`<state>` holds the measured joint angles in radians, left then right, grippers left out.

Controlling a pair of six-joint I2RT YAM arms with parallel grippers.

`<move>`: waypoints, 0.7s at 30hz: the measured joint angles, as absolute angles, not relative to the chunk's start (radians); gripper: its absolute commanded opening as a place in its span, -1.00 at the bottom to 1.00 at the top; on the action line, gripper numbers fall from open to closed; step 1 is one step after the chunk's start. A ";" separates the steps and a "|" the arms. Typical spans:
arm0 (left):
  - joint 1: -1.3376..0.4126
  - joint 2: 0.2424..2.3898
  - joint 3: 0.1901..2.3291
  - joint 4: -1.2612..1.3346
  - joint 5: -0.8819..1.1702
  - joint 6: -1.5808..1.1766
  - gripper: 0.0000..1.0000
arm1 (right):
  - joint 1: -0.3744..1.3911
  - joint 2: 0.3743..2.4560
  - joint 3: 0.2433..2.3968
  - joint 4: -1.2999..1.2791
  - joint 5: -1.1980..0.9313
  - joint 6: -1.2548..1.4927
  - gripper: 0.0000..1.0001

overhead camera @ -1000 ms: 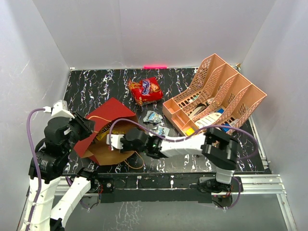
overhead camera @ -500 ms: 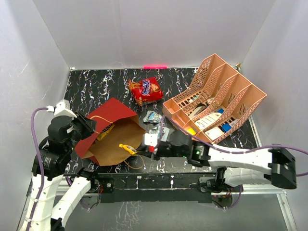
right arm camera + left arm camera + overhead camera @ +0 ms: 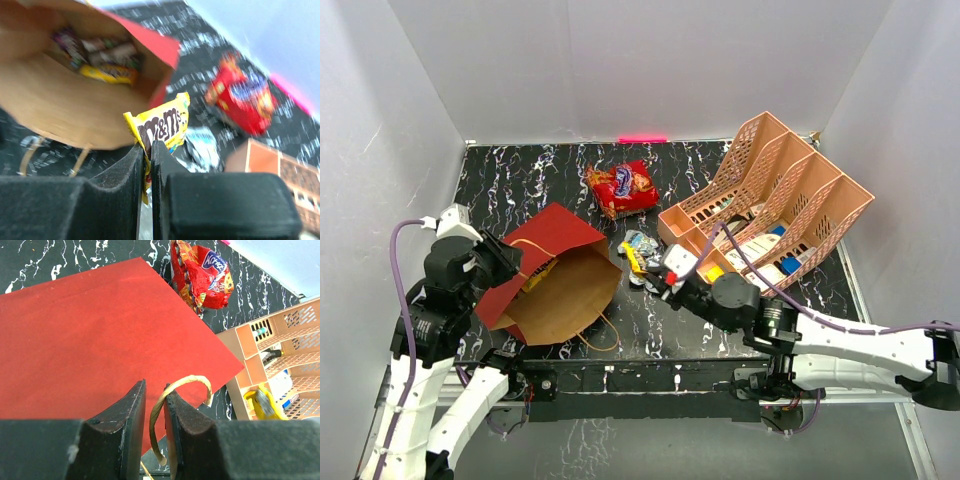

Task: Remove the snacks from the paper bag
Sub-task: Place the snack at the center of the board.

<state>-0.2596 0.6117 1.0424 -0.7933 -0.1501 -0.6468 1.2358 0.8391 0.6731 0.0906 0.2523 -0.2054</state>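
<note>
The paper bag (image 3: 560, 290), red outside and brown inside, lies on its side with its mouth toward the right. My left gripper (image 3: 506, 264) is at its upper edge, its jaws closed round a looped handle (image 3: 176, 388) over the red side (image 3: 90, 325). My right gripper (image 3: 648, 270) is shut on a yellow M&M's packet (image 3: 162, 126), also seen from above (image 3: 633, 260), held right of the bag mouth. Several packets (image 3: 102, 55) lie deep inside the bag. The red-orange chip bag (image 3: 621, 187) lies on the table behind, and small silvery packets (image 3: 640, 243) lie near my right gripper.
A peach lattice organizer (image 3: 770, 195) with cards and a small yellow block stands at the right, close to my right arm; its corner shows in the left wrist view (image 3: 280, 340). White walls enclose the black marbled table (image 3: 510, 180).
My right gripper has come out of the bag mouth with the yellow packet and moved right and back, to above the small packets near the organizer. The left gripper has stayed at the bag.
</note>
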 measured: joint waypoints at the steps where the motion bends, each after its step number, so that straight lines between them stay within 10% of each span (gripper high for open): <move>1: -0.260 0.610 1.042 -0.794 -0.150 -0.647 -0.59 | 1.236 0.860 0.673 0.068 0.315 -0.190 -0.85; 21: -0.260 0.601 1.046 -0.804 -0.154 -0.647 -0.59 | 1.042 1.108 0.466 0.299 0.457 0.093 -0.85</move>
